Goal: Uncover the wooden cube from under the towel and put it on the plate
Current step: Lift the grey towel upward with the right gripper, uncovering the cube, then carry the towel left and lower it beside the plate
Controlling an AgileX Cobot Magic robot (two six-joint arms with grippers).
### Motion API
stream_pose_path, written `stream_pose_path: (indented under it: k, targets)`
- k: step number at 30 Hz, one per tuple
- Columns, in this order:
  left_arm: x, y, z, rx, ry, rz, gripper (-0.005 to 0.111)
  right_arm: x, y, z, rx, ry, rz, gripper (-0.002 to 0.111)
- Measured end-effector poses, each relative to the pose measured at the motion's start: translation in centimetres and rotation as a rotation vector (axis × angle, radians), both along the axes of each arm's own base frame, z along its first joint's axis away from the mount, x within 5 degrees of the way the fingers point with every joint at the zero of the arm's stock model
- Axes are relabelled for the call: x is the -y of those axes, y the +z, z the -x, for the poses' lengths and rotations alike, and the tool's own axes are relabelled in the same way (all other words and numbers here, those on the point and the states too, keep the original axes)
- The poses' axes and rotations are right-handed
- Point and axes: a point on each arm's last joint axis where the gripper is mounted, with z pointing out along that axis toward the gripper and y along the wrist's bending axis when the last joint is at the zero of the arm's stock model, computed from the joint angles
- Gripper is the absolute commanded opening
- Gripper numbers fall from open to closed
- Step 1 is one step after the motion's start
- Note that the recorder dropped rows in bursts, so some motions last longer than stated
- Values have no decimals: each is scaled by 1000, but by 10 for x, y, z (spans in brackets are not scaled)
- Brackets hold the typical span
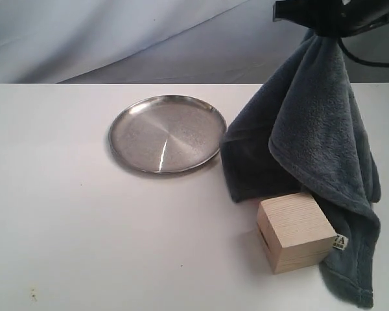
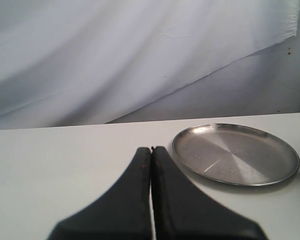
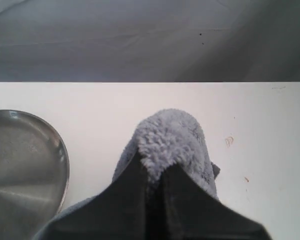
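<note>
My right gripper (image 1: 319, 27) is pinched shut on a fold of the grey-blue fleece towel (image 1: 318, 123). The towel hangs straight below it and trails onto the white table (image 1: 84, 246). The wooden cube (image 1: 295, 230) sits below the gripper with its top and front bare, but the towel's lower hem lies against its back and the side away from the plate. The steel plate (image 1: 165, 133) lies bare, well off to the gripper's side, toward my left arm. My left gripper (image 2: 151, 150) has its fingers pressed together on nothing, with the plate well ahead and off to its right.

I judge the uncovering nearly done. To finish cleanly, I'd carry the towel away from the cube, opposite the plate, high enough that the hem lifts off without dragging the block. Then I'd release it well apart from the cube before going for the cube.
</note>
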Motion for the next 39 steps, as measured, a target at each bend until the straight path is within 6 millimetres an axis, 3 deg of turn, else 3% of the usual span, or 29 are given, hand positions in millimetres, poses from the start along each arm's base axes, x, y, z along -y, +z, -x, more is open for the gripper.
stream_pose_path:
  k: [8,14,28,39]
  targets:
    - [0,0,0,0,0,0,0,-19,11,-11,3,68,-131,0]
    - [0,0,0,0,0,0,0,-40,10,-1,-28,195,-158,0]
    - [0,0,0,0,0,0,0,-124,11,64,-33,484,-156,0]
    - [0,0,0,0,0,0,0,-170,9,125,-80,663,-128,0]
